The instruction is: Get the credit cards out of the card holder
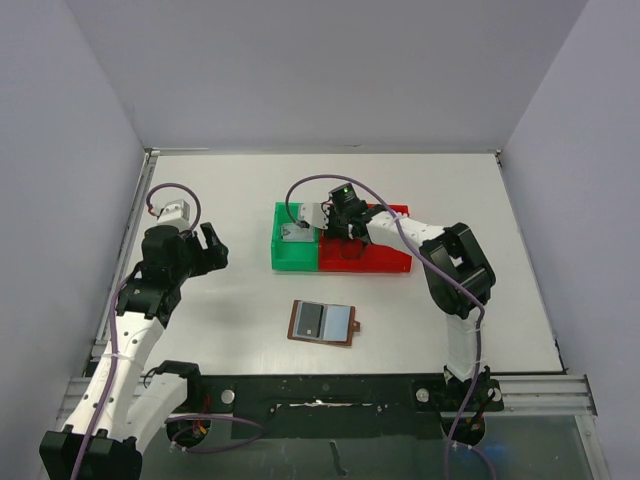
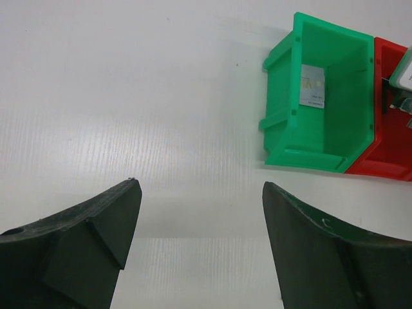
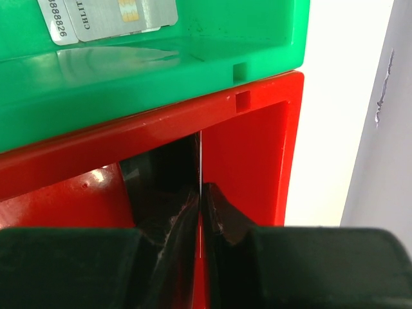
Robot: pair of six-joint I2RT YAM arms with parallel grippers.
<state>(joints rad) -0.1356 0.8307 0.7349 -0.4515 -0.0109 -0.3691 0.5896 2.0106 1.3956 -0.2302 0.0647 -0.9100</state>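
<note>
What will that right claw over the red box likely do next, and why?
Probably open its fingers. The right gripper pinches a card edge-on, low inside the red bin, so letting go should drop it in.

1. Two bins on show: green bin [image 1: 283, 258] [image 2: 309, 154] [image 3: 161, 84], red bin [image 1: 380, 266] [image 2: 386, 168] [image 3: 257, 148] touching its right side.
2. One card holder [image 1: 340, 322], apart from it, on its near side.
3. At least four cards I count: two silver-grey cards [image 2: 313, 85] [image 3: 122, 16] inside the green bin, dark card [image 1: 308, 320] and edge-on card [image 3: 201, 154] outside it.
</note>
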